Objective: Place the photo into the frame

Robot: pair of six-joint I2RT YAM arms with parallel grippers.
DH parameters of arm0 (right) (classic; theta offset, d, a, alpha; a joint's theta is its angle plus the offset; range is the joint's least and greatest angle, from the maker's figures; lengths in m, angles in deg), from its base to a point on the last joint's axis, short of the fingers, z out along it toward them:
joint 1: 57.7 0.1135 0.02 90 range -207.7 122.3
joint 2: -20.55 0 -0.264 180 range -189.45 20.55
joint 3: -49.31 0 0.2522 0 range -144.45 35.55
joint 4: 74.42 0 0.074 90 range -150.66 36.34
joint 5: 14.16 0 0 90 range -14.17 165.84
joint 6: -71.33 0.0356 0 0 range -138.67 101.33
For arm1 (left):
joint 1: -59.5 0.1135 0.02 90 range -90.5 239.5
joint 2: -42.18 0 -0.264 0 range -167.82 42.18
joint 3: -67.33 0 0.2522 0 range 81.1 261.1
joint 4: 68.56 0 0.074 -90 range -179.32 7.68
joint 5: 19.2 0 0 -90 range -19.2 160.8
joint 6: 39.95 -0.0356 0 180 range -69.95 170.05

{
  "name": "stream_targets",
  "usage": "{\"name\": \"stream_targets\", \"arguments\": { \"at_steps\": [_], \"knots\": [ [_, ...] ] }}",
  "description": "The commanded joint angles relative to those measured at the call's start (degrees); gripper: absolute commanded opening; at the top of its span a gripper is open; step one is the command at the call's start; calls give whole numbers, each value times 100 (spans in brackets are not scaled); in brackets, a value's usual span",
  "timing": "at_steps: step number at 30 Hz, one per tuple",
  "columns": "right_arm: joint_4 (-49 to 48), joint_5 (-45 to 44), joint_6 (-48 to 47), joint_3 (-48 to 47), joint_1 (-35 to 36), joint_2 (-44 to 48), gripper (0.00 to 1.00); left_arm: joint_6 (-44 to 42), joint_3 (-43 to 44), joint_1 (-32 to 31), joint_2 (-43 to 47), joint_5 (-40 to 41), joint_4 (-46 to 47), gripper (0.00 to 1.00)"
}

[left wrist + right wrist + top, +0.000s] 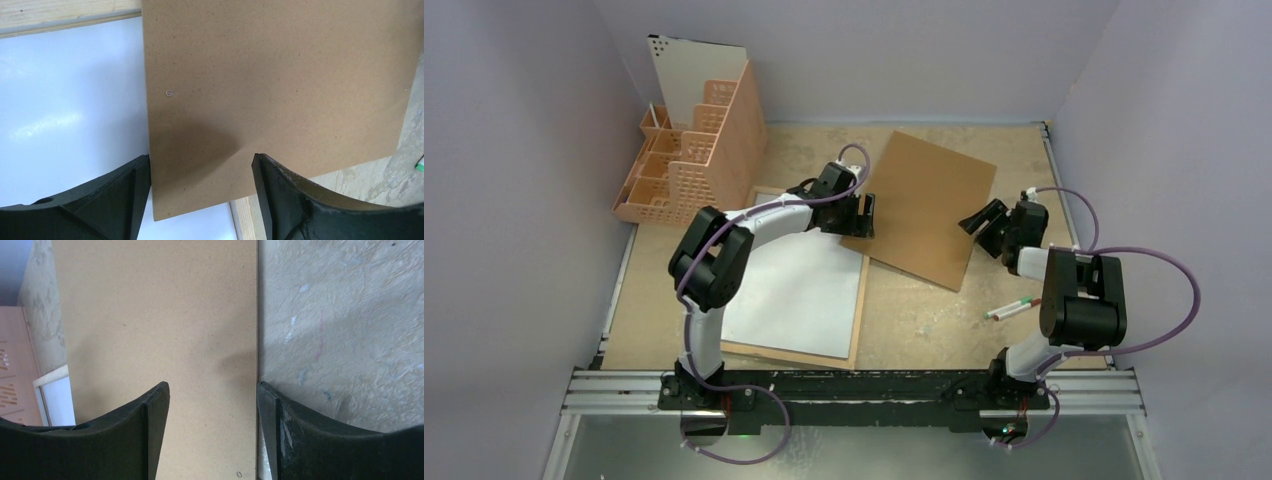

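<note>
The frame (860,305) lies flat at the left centre of the table, its light wood back rim facing up. Inside the rim lies the photo (799,290), white reverse up. A brown hardboard sheet (929,200) rests askew to the right, one corner overlapping the frame's far right corner. My left gripper (867,215) hangs open over that corner. In the left wrist view the left gripper (200,157) straddles the hardboard (275,75) beside the photo (65,110). My right gripper (977,222) is open over the sheet's right edge, the right gripper (212,387) gripping nothing.
A peach plastic basket organiser (694,150) stands at the back left with a white perforated board (689,70) upright in it. Two markers (1014,308) lie on the table near the right arm. Walls close in the table on three sides.
</note>
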Motion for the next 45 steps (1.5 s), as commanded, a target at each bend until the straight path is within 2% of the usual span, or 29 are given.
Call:
{"name": "stream_targets", "arguments": {
  "at_steps": [1, 7, 10, 14, 19, 30, 34, 38, 42, 45],
  "knots": [
    [1077, 341, 95, 279, 141, -140, 68, 70, -33, -42, 184, 192, -59, 77],
    [1058, 366, 103, 297, 135, -122, 68, 53, -55, -46, 203, 431, -220, 82],
    [1049, 379, 118, 309, 137, -122, 68, 167, -58, -36, 185, 162, -239, 82],
    [847, 628, 303, 481, 136, -86, 68, 350, -254, -6, 404, -603, 94, 79],
    [681, 942, 418, 674, 140, 24, 68, 898, -523, 291, 888, -1659, 719, 62],
    [638, 1000, 450, 809, 139, 297, 68, 1967, -905, 604, 1525, -2928, 1916, 37],
    [620, 974, 446, 844, 141, 328, 67, 1959, -857, 616, 1513, -2943, 1839, 18],
    [710, 860, 442, 842, 139, 438, 67, 1683, -709, 617, 1576, -2685, 1386, 1],
    [1106, 443, 310, 668, 135, 678, 67, 1246, -448, 618, 1633, -2451, 978, 0],
    [1538, -391, 209, 531, 135, 1275, 73, 931, -202, 613, 1730, -2168, 910, 0]
  ]
}}
